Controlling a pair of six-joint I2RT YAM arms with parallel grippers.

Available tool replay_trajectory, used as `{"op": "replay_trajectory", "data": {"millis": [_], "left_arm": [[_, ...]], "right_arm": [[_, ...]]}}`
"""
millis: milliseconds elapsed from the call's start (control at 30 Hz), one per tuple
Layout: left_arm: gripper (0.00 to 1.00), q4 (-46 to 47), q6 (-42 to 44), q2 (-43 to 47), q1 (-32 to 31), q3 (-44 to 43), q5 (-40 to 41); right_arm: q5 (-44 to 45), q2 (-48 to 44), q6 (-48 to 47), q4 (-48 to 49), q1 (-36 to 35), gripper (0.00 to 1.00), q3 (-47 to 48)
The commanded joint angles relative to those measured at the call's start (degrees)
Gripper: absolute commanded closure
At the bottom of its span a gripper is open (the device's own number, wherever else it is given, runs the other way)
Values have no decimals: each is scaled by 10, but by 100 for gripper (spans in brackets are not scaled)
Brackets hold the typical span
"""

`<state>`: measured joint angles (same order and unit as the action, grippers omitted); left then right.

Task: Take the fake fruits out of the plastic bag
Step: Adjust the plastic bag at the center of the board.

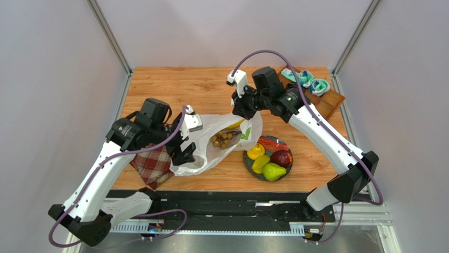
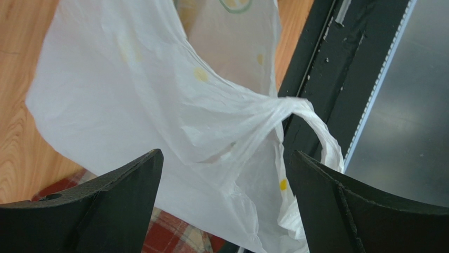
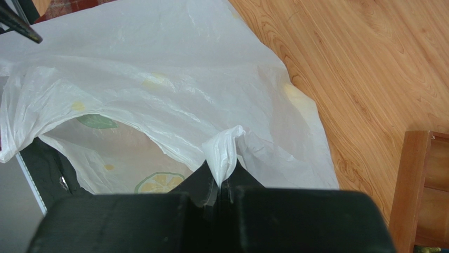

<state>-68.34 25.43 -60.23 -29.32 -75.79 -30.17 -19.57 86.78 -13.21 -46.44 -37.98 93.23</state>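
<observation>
The white plastic bag (image 1: 205, 153) lies mid-table, its mouth held up. Inside it I see the brown grape bunch (image 1: 224, 138) and a yellow fruit (image 1: 235, 125). My right gripper (image 1: 243, 109) is shut on a pinch of the bag's rim (image 3: 225, 153). My left gripper (image 1: 185, 154) is open at the bag's near-left side; the bag's wall (image 2: 158, 95) and a handle loop (image 2: 319, 129) lie between its fingers (image 2: 121, 190), untouched. A dark plate (image 1: 246, 159) right of the bag holds the watermelon slice (image 1: 273, 143), apple (image 1: 282, 157), mango (image 1: 256, 152), pear (image 1: 274, 171) and another yellow-green fruit (image 1: 260, 164).
A red plaid cloth (image 1: 153, 166) lies under the bag's left edge, also in the left wrist view (image 2: 174, 234). Teal socks (image 1: 308, 80) sit on a wooden tray (image 1: 329, 103) at the back right. A black rail (image 1: 237, 203) runs along the table's front edge.
</observation>
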Motion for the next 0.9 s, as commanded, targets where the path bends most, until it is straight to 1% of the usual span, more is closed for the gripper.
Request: {"op": "replay_trajectory", "data": {"millis": [0, 33, 100, 167, 233, 367, 533, 600, 700, 800, 867], "left_arm": [[1, -23, 70, 52, -34, 29, -19], [1, -31, 84, 54, -58, 36, 1], [1, -39, 93, 47, -65, 46, -1], [3, -44, 95, 42, -71, 46, -18], [9, -46, 89, 41, -74, 35, -42], [9, -58, 79, 36, -84, 8, -88], [11, -71, 92, 32, -99, 13, -110], [12, -74, 98, 33, -105, 3, -110], [11, -69, 93, 30, -107, -24, -110], [11, -65, 95, 18, -114, -13, -98], [11, -49, 103, 11, -119, 12, -82]], "right_arm": [[16, -14, 16, 21, 9, 100, 20], [16, -8, 17, 21, 11, 100, 27], [16, -2, 18, 21, 12, 100, 32], [16, 2, 18, 21, 15, 100, 40], [14, 5, 18, 22, 17, 100, 42], [16, 14, 17, 24, 21, 100, 43], [16, 29, 24, 32, 25, 100, 55], [16, 41, 27, 33, 26, 100, 62], [16, 52, 28, 34, 33, 100, 69], [10, 68, 37, 34, 37, 100, 84], [4, 77, 47, 35, 40, 100, 97]]}}
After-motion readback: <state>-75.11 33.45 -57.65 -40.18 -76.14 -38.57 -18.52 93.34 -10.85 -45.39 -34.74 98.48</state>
